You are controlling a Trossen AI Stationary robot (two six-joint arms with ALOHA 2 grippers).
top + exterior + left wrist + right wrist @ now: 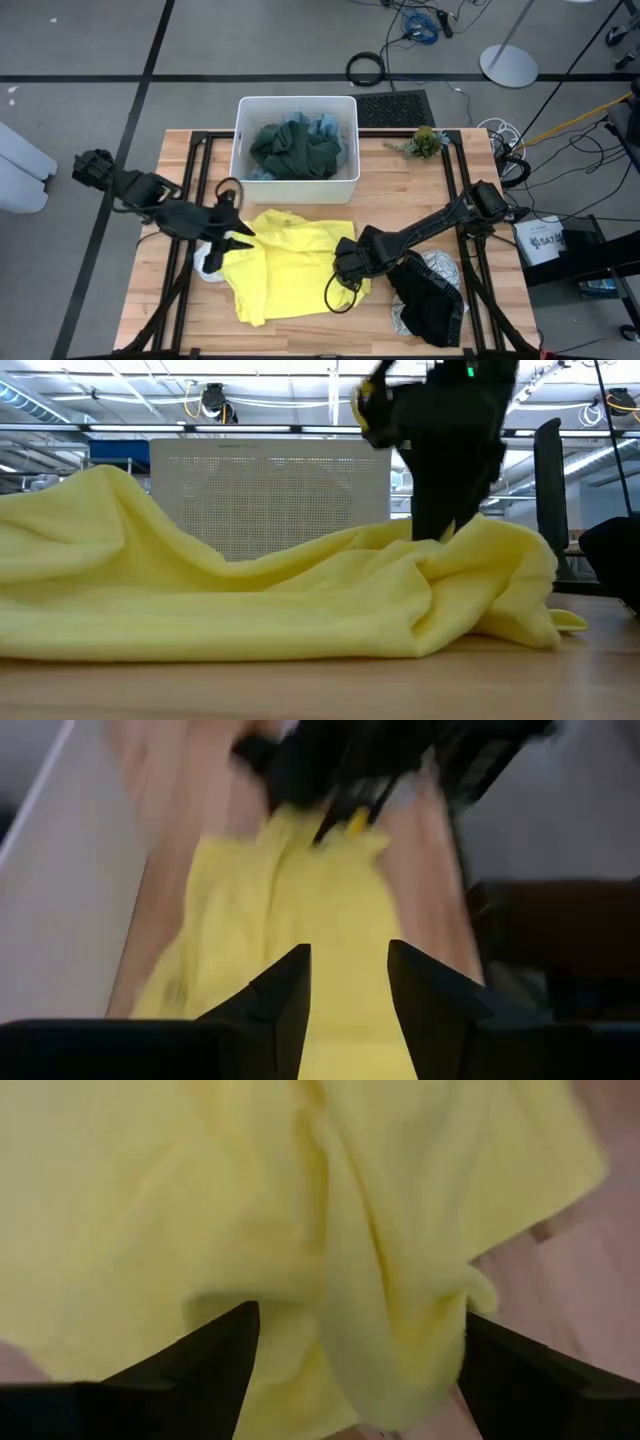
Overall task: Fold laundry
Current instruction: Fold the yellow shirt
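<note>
Yellow garment (285, 265) spread rumpled mid-table, in front of the white tub (243, 135) (dark green and light blue cloths (297, 148) inside). Right gripper (347, 266) at its right edge, jaws wide, straddling a fold. Left gripper (238, 232) at its left edge, jaws apart, grasping nothing. Black garment (428, 302) lies to the right.

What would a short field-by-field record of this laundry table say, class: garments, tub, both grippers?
yellow garment: spread on table, centre
black garment: heaped by the table's right edge
tub: holds dark green cloth and blue cloth
left gripper: open, at the yellow garment's left edge
right gripper: open, over the yellow garment's right edge
</note>
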